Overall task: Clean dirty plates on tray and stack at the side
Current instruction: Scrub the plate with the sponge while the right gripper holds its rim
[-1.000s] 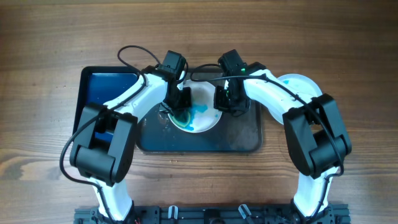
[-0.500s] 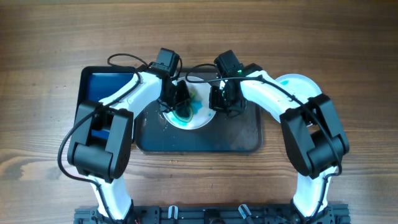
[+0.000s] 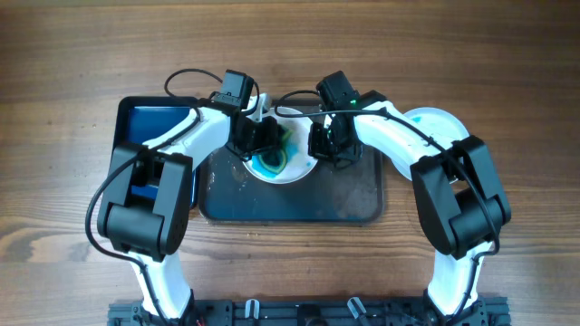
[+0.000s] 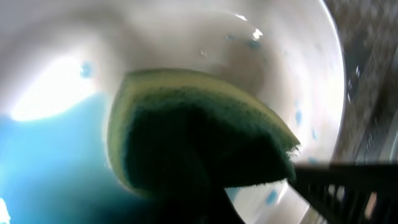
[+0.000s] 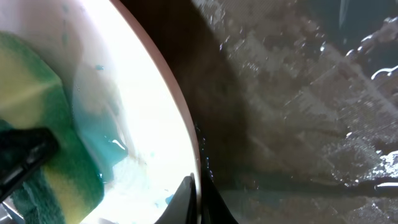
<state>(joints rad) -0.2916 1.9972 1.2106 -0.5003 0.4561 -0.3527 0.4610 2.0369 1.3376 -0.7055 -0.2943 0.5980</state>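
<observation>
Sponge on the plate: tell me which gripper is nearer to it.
Left. The left gripper holds the sponge on the plate; the right gripper pinches the plate's rim, off to the sponge's side.

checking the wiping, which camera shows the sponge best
The left wrist view: the sponge fills much of the frame, pressed on the plate beside a teal smear. The right wrist catches only part of it at the left edge; overhead shows just a small green patch.
</observation>
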